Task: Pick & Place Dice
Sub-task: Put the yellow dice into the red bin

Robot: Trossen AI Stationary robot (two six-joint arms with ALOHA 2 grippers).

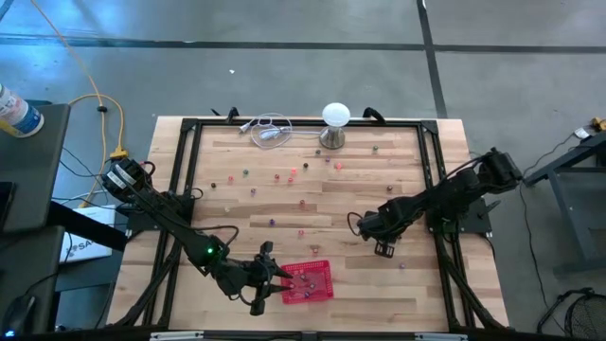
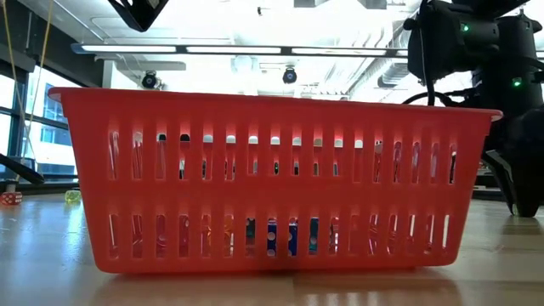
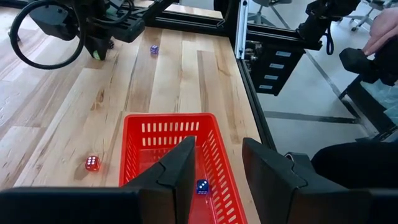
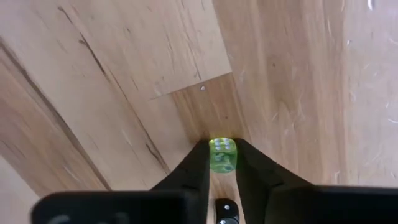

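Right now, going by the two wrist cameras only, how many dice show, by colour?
red die: 1
blue die: 1, in the basket
purple die: 1
green die: 1
black die: 1
Total: 5

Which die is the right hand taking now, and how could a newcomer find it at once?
Look at the wooden table and find the right hand, low over the boards to the right of the red basket. Its fingers are closed on a green die. Unlike the loose dice farther back, this one sits between dark fingers.
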